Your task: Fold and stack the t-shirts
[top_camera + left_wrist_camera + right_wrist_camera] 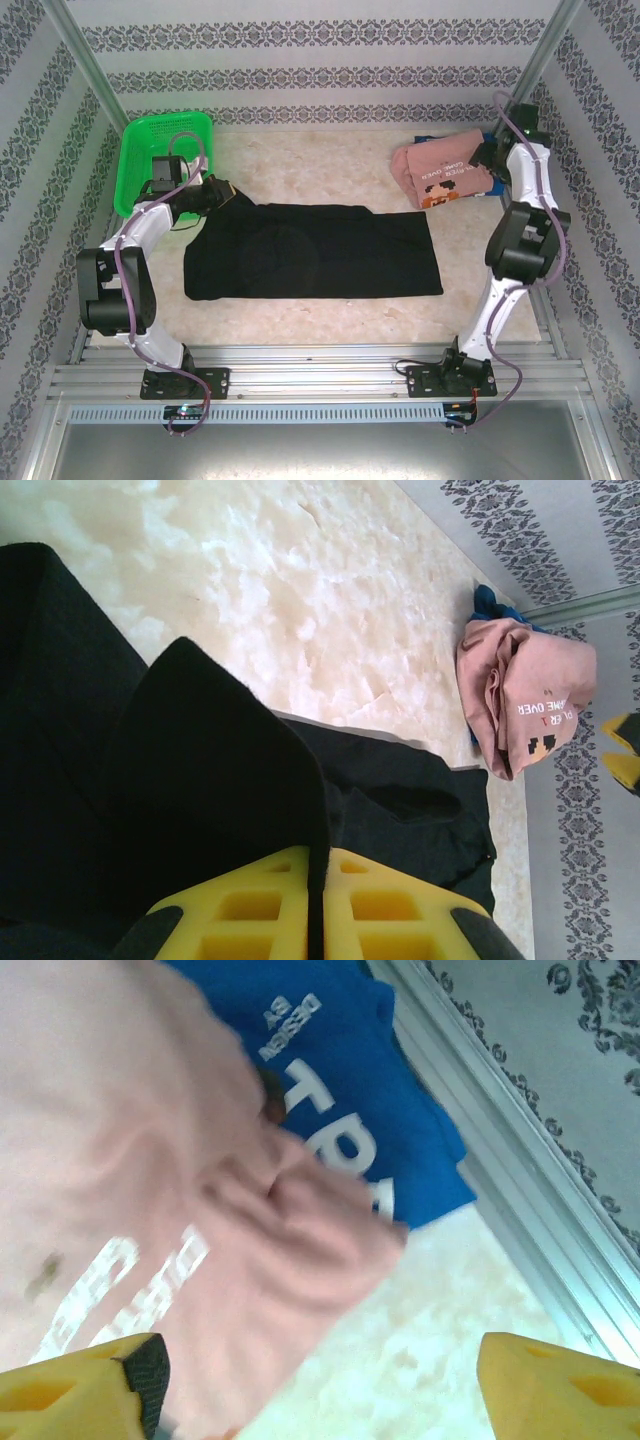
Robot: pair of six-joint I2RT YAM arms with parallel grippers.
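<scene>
Left jaws pinch the black t-shirt (pixel 200 780) edge, bare table (pixel 280 600) beyond.

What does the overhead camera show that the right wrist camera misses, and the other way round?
Overhead: the green basket, the black t-shirt laid out, the left gripper shut on its corner. Right wrist: white lettering on the blue t-shirt, close up, above the open right gripper. Both: the pink t-shirt lying on the blue one.
</scene>
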